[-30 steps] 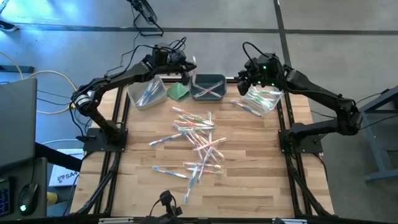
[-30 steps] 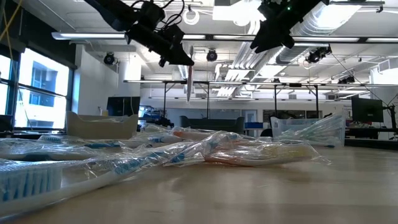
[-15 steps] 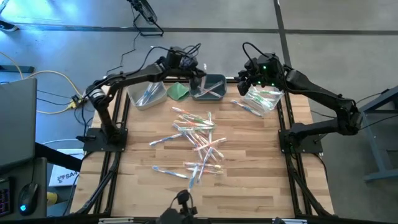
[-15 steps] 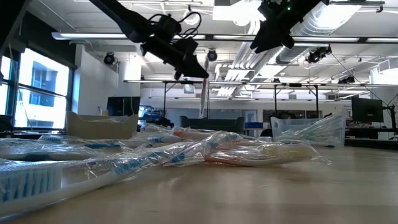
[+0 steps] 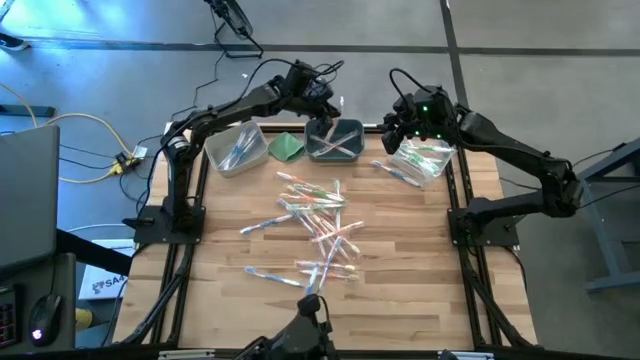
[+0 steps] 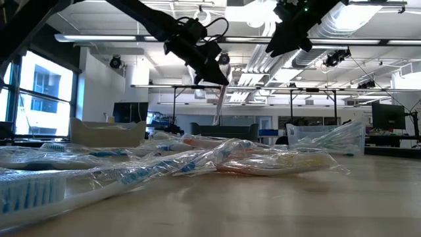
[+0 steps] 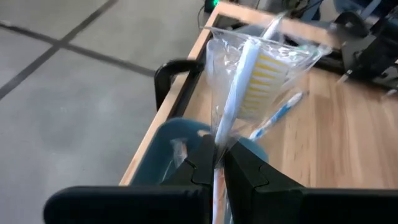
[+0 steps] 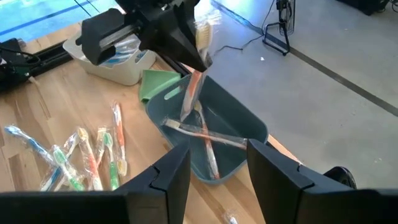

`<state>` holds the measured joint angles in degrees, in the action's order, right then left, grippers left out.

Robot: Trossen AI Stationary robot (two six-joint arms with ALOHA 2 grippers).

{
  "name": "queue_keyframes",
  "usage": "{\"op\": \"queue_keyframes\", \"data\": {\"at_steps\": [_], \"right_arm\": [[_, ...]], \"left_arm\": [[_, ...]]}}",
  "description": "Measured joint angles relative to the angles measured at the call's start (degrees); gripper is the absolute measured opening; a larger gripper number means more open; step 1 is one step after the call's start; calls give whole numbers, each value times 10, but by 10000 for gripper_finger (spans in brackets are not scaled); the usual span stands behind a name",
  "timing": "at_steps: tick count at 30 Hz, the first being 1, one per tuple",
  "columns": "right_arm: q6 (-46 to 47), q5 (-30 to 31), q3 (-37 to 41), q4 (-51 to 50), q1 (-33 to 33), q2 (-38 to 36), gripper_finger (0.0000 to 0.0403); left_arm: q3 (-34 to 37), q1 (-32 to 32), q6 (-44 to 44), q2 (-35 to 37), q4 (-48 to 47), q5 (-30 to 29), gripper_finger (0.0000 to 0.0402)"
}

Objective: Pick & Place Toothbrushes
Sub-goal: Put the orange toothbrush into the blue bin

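1. The loose toothbrushes (image 5: 312, 232) lie scattered across the middle of the tabletop (image 5: 420, 290), all but one well apart from the bins, so I judge them the stock waiting to be sorted.
2. At the far edge stand a clear bin (image 5: 236, 150), a green cloth (image 5: 287, 147), a blue-grey bin (image 5: 335, 140) and, toward the far right corner, a second clear bin (image 5: 424, 160). Each bin already holds toothbrushes.
3. The left gripper (image 8: 198, 57) is clamped on one wrapped toothbrush (image 8: 191, 93), hanging it end-down over the blue-grey bin, presumably for a clean drop.
4. The right gripper (image 5: 400, 125) hovers above the second clear bin, fingers apart and empty, clear of the left arm's work.
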<state>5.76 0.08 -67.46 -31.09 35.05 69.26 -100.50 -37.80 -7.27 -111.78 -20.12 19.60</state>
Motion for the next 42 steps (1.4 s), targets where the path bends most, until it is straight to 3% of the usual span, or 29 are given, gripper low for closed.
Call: {"op": "queue_keyframes", "data": {"at_steps": [5, 42], "right_arm": [[0, 0, 0, -13, 0, 0, 149], [4, 0, 0, -18, 0, 0, 149]], "left_arm": [[0, 0, -17, -1, -44, -37, 12], [0, 18, 2, -37, -83, -72, 13]]}}
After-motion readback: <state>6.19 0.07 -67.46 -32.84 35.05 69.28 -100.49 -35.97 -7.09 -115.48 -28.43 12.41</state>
